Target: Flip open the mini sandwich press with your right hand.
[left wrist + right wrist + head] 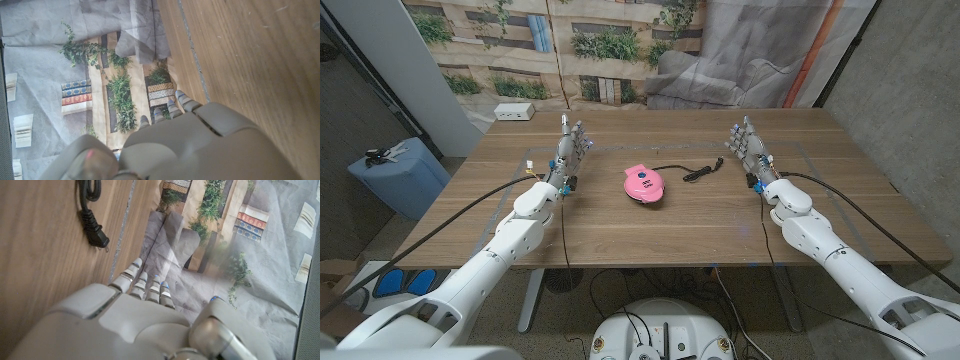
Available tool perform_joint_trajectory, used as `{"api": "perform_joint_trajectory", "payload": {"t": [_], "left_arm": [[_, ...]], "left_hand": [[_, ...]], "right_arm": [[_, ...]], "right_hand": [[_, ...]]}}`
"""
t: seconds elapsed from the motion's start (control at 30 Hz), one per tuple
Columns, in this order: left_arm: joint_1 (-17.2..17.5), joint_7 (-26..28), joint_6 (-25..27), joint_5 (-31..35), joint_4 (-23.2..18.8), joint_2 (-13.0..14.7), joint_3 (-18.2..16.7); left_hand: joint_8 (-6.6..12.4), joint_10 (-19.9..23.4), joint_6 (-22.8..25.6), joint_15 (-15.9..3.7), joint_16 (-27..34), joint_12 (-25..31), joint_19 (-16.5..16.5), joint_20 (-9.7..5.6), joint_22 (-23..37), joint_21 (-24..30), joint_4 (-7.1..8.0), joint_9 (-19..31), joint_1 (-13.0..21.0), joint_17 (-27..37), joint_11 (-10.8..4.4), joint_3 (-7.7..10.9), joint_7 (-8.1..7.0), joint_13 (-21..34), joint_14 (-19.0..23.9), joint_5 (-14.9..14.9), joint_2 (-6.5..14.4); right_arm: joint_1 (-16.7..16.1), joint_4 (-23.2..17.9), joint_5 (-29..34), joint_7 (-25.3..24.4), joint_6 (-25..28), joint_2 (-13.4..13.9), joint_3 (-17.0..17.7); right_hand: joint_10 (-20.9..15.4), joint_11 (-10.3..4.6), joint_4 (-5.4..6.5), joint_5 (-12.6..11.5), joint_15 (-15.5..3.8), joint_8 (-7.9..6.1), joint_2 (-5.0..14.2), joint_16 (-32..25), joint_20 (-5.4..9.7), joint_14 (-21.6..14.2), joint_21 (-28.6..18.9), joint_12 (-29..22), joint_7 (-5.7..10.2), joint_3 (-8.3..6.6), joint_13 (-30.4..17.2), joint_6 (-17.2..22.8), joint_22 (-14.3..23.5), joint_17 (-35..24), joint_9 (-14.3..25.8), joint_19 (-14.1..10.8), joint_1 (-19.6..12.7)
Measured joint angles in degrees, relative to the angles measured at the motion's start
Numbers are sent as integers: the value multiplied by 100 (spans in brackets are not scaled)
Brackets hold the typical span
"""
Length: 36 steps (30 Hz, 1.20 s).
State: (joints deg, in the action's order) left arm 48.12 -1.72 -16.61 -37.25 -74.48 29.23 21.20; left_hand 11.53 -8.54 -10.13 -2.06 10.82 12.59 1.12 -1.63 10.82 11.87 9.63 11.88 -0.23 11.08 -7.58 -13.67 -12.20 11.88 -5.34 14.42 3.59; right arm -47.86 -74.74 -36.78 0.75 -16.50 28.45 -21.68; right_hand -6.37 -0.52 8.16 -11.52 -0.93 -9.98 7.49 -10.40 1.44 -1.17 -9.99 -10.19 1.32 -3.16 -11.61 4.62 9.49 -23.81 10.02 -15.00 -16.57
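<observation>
A small round pink sandwich press (643, 185) sits shut in the middle of the wooden table (650, 230). Its black cord (692, 172) trails to the right and ends in a plug (95, 234). My right hand (749, 147) stands to the right of the press, well apart from it, fingers straight and holding nothing. Off to the left of the press my left hand (570, 148) stands the same way, also holding nothing. Each wrist view shows the back of its own hand, left hand (190, 145) and right hand (120, 325), against a printed backdrop, with the table beside it.
A white power strip (514, 112) lies at the table's far left corner. A blue bin (395, 175) stands on the floor left of the table. A printed backdrop and grey cloth hang behind the far edge.
</observation>
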Motion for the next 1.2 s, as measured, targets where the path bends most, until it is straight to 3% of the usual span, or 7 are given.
{"api": "perform_joint_trajectory", "payload": {"t": [0.5, 1.2], "left_arm": [[1, -1, 0, 0, -1, 0, 0], [2, 1, -1, 1, -1, -1, 0]], "left_hand": [[0, -21, 0, 0, 0, 0, 0, 1, -1, -1, 0, -1, 0, -1, -21, 1, 1, 0, 0, 0, 0], [0, -20, 0, 0, 22, 0, 0, 1, -2, -2, 0, -2, 0, -1, -20, 1, 2, -1, 1, -1, 0]], "right_arm": [[101, 159, 185, -11, -170, -68, -116], [397, 918, 613, 545, -1281, -69, -183]], "right_hand": [[-20, 21, 0, 0, -31, 0, 36, -21, 0, -31, 0, -23, 22, 0, 17, -23, -1, 68, -1, 1, -36], [-40, 0, -44, 0, -92, -23, -18, -21, 46, -92, 0, -23, 84, 8, 45, -22, -1, 176, -2, 49, 18]]}}
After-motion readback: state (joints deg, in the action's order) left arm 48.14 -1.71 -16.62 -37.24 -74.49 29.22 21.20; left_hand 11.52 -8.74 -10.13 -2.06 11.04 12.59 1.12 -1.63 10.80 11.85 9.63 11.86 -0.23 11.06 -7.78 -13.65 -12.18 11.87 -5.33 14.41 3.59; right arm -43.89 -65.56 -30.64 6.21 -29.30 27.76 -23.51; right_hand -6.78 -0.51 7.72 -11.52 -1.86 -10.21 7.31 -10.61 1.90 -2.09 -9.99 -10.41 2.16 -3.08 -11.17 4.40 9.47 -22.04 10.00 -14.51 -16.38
